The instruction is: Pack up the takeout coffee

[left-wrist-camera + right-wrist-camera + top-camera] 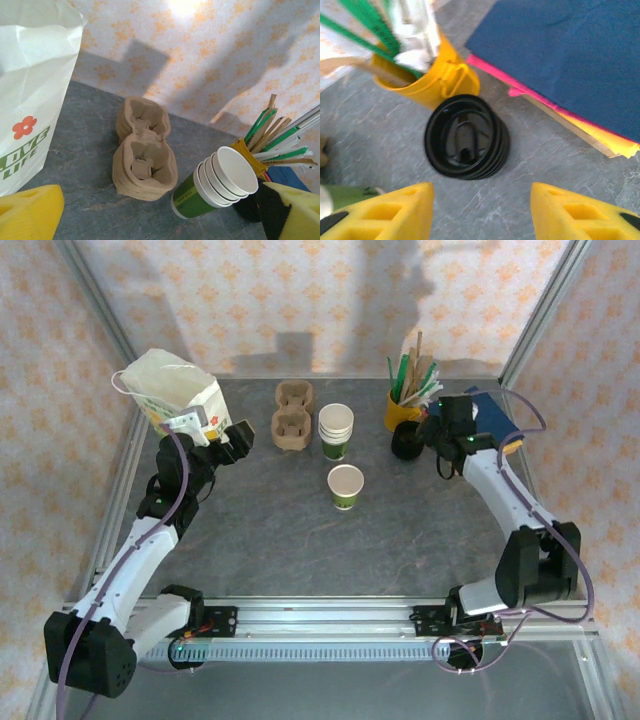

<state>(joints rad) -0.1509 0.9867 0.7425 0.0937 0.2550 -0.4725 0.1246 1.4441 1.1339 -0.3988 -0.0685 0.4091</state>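
Observation:
The takeout coffee cup (346, 485), a single small paper cup with a white top and a green band, stands mid-table with its mouth open. A squat stack of black lids (466, 136) (407, 445) sits at the back right. My right gripper (482, 212) (428, 432) hovers above and to the right of the lids, open, with nothing between its yellow fingers (402, 212). My left gripper (160, 217) (240, 437) is wide open and holds nothing. It is at the back left beside the bag, facing the cardboard carriers.
A white paper bag (175, 395) stands open at the back left. Stacked cardboard cup carriers (144, 165) and a stack of lidless cups (220, 182) sit mid-back. A yellow holder of stirrers (427, 75) and a blue, pink and yellow paper pile (570, 60) flank the lids.

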